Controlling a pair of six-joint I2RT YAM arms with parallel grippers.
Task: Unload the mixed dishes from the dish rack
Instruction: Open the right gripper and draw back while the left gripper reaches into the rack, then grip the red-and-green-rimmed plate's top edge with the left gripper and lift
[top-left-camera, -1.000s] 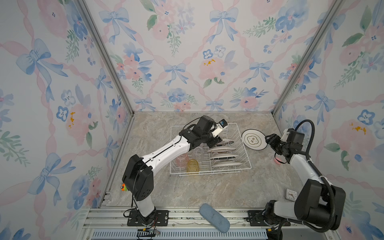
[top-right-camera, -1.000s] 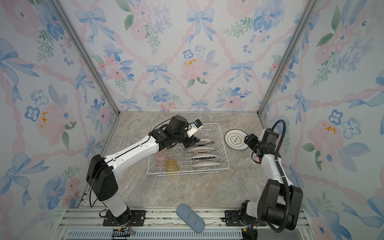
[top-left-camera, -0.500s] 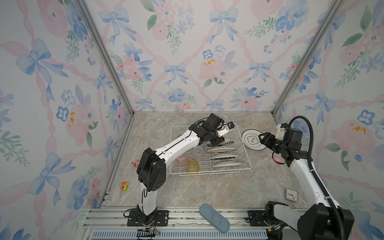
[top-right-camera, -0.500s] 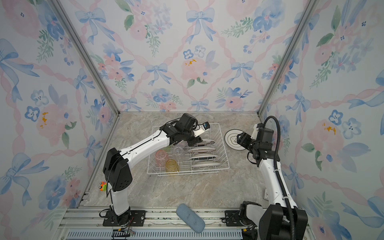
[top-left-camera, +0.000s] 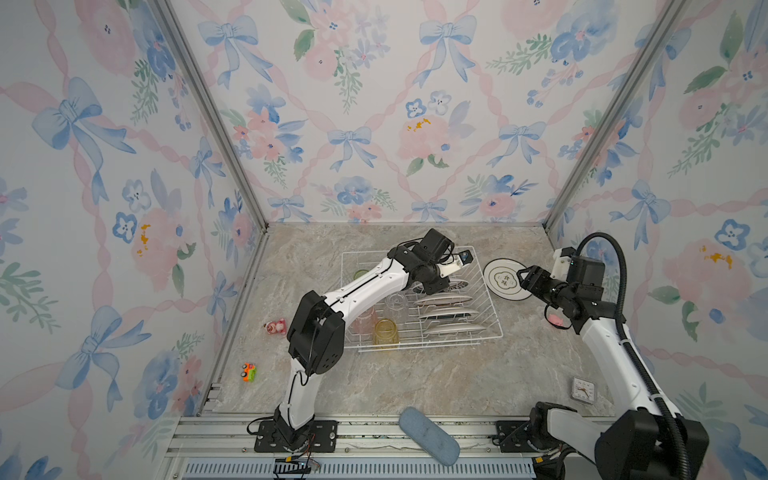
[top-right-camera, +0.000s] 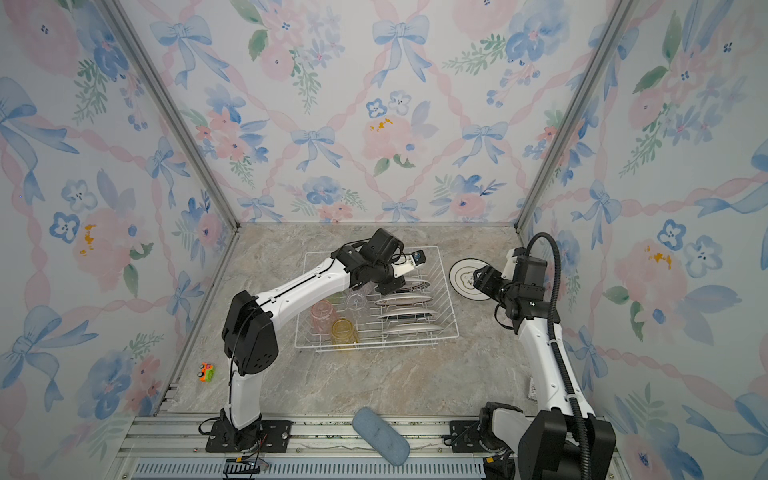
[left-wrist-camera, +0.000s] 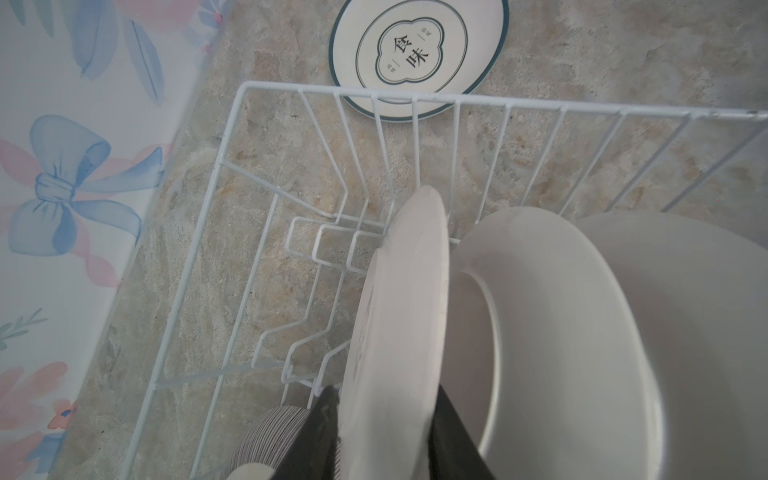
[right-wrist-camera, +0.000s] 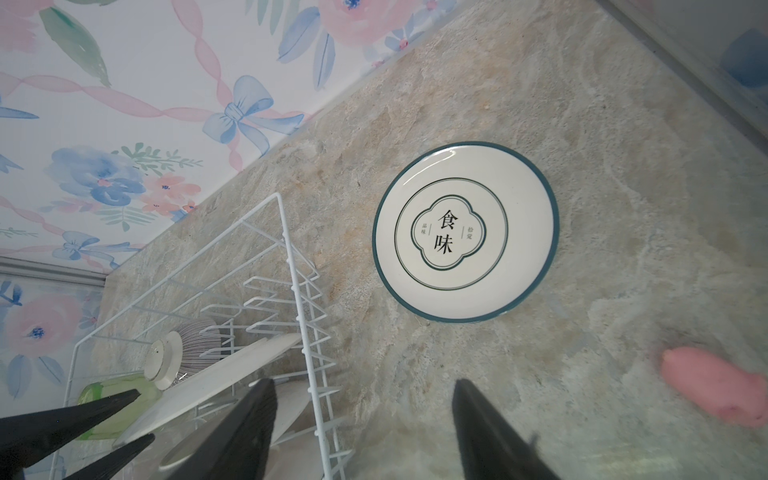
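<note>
Marble-patterned tabletop (top-left-camera: 415, 382), walled in by floral wallpaper (top-left-camera: 374, 124), carries the white wire dish rack (top-left-camera: 432, 345) at its middle. Four round white ceramic plates stand on edge in the rack's prong slots. That is why the left gripper (left-wrist-camera: 384, 409) takes the farthest plate (left-wrist-camera: 399, 316) from above. Its black jaws straddle the upturned rim with the pads still closing in on both faces, for a hold suited to lifting the plate straight out of its slot.

Near that plate sits the grey and white striped ribbed bowl (left-wrist-camera: 274, 432). The rack's other half holds small translucent tumblers: the green tumbler (top-left-camera: 360, 275), clear tumbler (top-left-camera: 397, 301), pink tumbler (top-left-camera: 365, 320) and yellow tumbler (top-left-camera: 386, 330).

A fifth, dark-rimmed printed plate (right-wrist-camera: 465, 232) lies flat and face up on the tabletop just beside the rack, probably the start of a stack. The right gripper (right-wrist-camera: 362, 386) hovers near it with jaws spread wide and nothing between them, likely free for the next dish.
</note>
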